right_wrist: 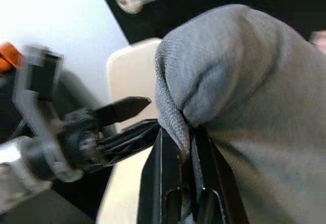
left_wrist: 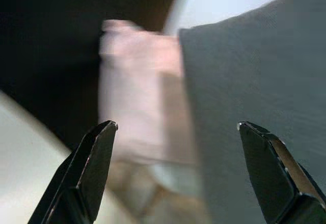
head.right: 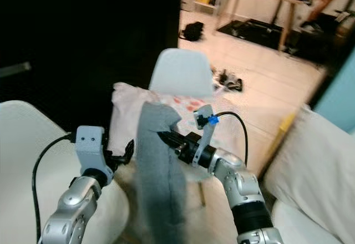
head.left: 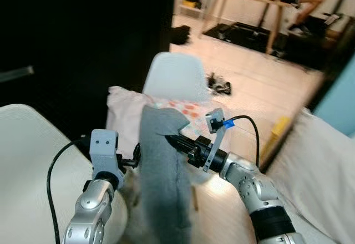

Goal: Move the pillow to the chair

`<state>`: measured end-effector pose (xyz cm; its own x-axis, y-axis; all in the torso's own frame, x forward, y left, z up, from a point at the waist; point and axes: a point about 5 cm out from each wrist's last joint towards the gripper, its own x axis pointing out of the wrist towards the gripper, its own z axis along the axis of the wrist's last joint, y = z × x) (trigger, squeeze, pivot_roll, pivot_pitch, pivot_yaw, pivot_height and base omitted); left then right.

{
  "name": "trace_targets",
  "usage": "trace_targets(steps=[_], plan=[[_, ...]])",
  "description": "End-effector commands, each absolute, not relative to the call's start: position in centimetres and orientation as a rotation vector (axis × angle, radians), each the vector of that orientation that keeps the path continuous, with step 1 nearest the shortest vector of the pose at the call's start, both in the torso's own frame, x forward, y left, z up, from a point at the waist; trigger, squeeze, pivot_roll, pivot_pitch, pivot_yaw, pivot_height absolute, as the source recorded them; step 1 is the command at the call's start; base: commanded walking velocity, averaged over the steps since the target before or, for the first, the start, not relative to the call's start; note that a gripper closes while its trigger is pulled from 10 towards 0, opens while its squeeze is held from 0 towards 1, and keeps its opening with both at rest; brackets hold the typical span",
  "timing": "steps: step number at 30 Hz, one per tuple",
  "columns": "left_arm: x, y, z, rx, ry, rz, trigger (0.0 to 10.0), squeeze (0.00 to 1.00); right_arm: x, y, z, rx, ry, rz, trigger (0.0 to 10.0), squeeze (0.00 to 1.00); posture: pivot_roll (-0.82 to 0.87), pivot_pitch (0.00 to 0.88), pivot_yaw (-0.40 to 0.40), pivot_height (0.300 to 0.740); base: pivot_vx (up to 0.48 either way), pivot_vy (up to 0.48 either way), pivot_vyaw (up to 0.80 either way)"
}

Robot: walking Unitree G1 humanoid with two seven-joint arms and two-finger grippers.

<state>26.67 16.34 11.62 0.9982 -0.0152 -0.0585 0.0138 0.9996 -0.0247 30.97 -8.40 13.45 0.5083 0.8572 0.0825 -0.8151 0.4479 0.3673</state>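
Grey pillow (head.left: 162, 172) held upright between both arms, in front of white chair (head.left: 173, 77). Right tool (right_wrist: 186, 147) clamped on pillow edge; left tool (left_wrist: 175, 170) fingers apart, just beside pillow.

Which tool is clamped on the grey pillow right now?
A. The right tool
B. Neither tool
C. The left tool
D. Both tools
A: the right tool has its fingers pinched on a fold at the edge of the grey pillow, while the left tool has its fingers spread wide beside the pillow, not closed on it.
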Motion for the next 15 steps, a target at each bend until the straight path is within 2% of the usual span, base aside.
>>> trace_targets(steps=[1,15], plan=[[26.63,15.81,11.48,-0.023,0.064,-0.034,10.0,0.0,30.99,-8.64,14.69,0.371,0.045,1.066,10.0,0.0,-0.01,0.0,-0.093,0.74,0.24,0.0,0.76],[26.49,15.67,11.45,-0.022,0.06,-0.043,10.0,0.0,30.72,-8.75,14.66,0.397,0.036,1.088,10.0,0.0,-0.01,0.0,-0.09,0.74,0.017,0.0,0.76]])
